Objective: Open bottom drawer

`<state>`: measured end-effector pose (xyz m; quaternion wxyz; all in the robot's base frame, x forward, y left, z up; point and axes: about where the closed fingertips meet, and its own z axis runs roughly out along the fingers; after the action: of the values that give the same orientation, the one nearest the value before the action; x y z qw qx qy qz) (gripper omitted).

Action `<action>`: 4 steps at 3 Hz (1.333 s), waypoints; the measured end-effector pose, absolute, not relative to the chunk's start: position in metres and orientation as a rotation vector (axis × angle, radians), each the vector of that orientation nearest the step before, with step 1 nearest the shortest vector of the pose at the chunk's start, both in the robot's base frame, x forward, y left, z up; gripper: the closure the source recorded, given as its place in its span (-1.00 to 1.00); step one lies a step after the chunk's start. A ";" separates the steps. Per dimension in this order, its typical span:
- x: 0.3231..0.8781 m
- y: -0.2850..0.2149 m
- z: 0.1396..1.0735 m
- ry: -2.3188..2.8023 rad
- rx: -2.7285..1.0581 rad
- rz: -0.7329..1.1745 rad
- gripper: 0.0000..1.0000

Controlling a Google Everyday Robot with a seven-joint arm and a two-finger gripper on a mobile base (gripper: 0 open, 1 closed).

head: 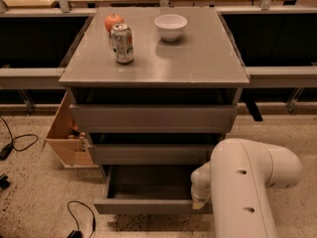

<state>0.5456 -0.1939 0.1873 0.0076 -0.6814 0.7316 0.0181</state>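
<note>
The grey cabinet (153,117) has three drawers. The bottom drawer (143,207) is pulled out toward me, and its wide shallow grey tray shows empty. The two taller drawer fronts above it sit further back. My gripper (199,201) is at the right end of the bottom drawer's front edge, mostly hidden behind my white arm (247,182), which fills the lower right of the view.
A drink can (122,43), a red apple (113,22) and a white bowl (170,26) stand on the cabinet top. A light tan wooden box (67,140) stands against the cabinet's left side. Black cables (79,217) lie on the speckled floor at left.
</note>
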 end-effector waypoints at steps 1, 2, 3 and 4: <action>0.531 -0.200 0.185 2.313 -2.143 0.087 1.00; 0.523 -0.202 0.185 2.326 -2.150 0.103 1.00; 0.515 -0.203 0.185 2.339 -2.157 0.122 1.00; 0.502 -0.207 0.183 2.368 -2.155 0.153 1.00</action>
<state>0.5024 -0.2075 0.1828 -0.0322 -0.6719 0.7384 0.0478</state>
